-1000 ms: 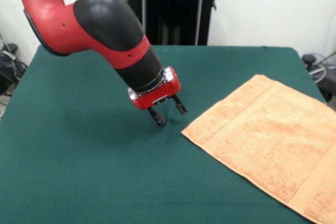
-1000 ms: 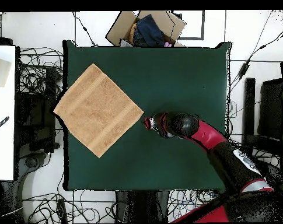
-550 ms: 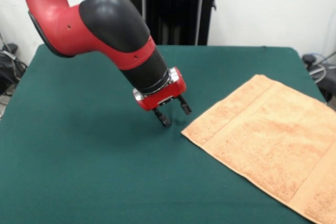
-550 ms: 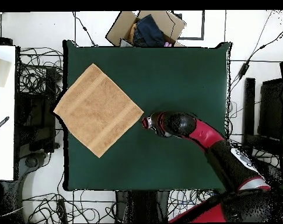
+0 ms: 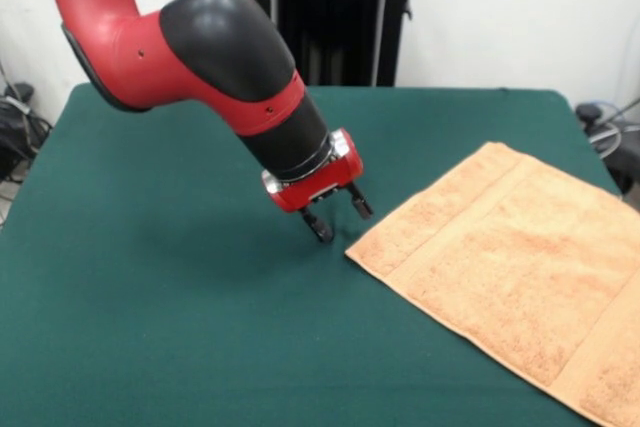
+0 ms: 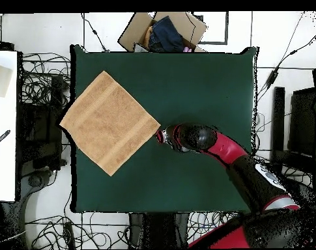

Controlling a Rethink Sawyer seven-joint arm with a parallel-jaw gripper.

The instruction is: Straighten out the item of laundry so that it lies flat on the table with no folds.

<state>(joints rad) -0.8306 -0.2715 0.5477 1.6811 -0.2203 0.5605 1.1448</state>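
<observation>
The peach-orange towel (image 5: 520, 282) lies spread flat on the green table (image 5: 150, 277), turned like a diamond, with a woven band along two opposite edges; its right part runs off the front view. From above the towel (image 6: 109, 122) covers the table's (image 6: 199, 84) left side and one corner reaches past the table edge. My gripper (image 5: 341, 221) hangs low over the cloth just left of the towel's nearest corner, fingers apart and empty. In the overhead view the gripper (image 6: 159, 135) sits right at the towel's right-hand corner.
A cardboard box (image 6: 161, 31) with dark clothes in it stands on the floor beyond the table's top edge. Cables (image 6: 43, 78) lie on the floor around the table. A white surface (image 6: 2, 124) sits at the far left.
The arm has slid the open gripper slightly toward the towel's corner and now holds still just beside it. The towel has not moved.
</observation>
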